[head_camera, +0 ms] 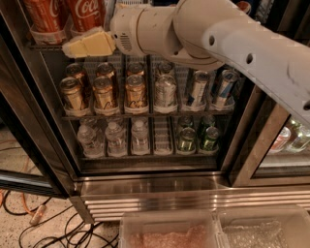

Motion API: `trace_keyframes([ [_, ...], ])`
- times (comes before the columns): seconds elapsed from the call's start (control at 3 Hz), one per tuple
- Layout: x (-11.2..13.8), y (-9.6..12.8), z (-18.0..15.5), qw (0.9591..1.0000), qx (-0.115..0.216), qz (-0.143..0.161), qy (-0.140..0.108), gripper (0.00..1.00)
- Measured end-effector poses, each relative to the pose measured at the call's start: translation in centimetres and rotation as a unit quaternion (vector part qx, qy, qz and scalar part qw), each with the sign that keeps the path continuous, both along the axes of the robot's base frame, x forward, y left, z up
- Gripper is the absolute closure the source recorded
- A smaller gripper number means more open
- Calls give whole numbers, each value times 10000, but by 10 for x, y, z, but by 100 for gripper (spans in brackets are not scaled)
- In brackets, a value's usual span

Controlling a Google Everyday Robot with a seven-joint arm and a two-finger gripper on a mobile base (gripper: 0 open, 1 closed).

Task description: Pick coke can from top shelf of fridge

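Note:
Two red coke cans point(87, 13) with white script stand in clear cups at the left of the top shelf point(48, 38) of the fridge point(145, 181); only their lower parts show. My gripper point(72, 47), cream-coloured, points left at the shelf's front edge, just below and in front of the right-hand coke can. It holds nothing. My white arm point(218, 38) reaches in from the upper right and hides the rest of the top shelf.
The middle shelf holds gold-brown cans point(104, 92), a silver can point(165, 92) and silver-and-blue cans point(198, 89). Water bottles point(116, 138) and green cans point(186, 138) stand below. The open glass door point(19, 145) is at left, cables point(29, 218) on the floor, clear bins point(167, 232) at the bottom.

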State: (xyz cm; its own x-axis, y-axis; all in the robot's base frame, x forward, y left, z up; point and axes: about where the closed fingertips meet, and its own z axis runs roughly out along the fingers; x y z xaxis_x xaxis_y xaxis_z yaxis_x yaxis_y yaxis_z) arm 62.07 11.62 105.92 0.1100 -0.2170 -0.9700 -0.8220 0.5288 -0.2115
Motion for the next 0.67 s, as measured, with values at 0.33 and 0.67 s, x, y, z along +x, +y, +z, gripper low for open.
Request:
trace_keyframes([
  [0.33,13,4,10,9998,153,-91,-127,0],
  [0.67,20,13,16,9994,283,-55,-199,0],
])
